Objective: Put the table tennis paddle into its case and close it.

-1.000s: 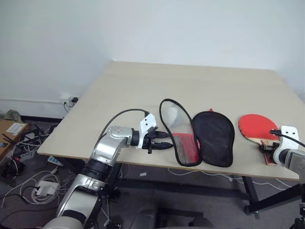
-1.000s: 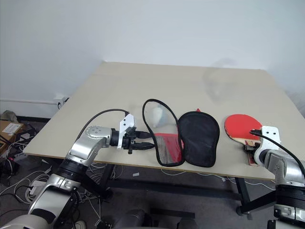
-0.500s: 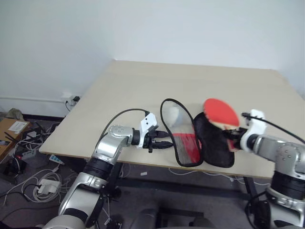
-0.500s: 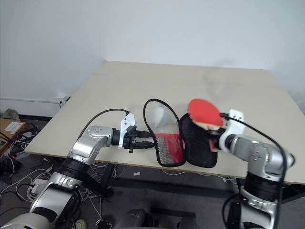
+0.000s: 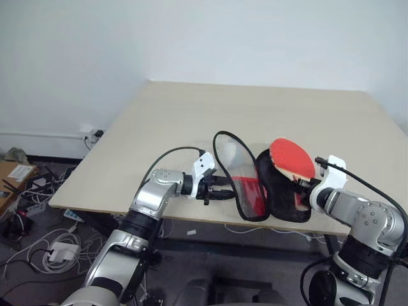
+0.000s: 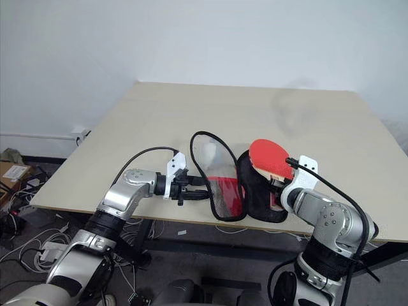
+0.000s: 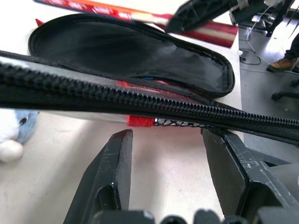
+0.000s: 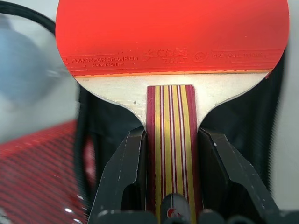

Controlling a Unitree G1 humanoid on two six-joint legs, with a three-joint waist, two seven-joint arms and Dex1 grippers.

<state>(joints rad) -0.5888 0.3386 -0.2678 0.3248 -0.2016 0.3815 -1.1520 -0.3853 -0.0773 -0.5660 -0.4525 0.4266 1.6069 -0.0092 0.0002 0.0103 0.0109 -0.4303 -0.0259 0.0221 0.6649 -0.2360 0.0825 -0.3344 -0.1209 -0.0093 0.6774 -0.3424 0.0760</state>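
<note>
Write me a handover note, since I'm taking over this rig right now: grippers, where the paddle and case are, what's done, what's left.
Right gripper: shut on the table tennis paddle by its handle, blade over the open case's black-lined half.
Left gripper: partly open, its fingertips at the raised flap's zipper rim.
Done: paddle picked up and brought to the case.
Left: lay the paddle inside, release it, fold the flap over, zip shut.

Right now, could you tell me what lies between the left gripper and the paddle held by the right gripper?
The raised flap of the case, its black zipper rim standing just ahead of the left gripper. Beyond it lies the black-lined half, with the paddle above it, as the eye views show.
</note>
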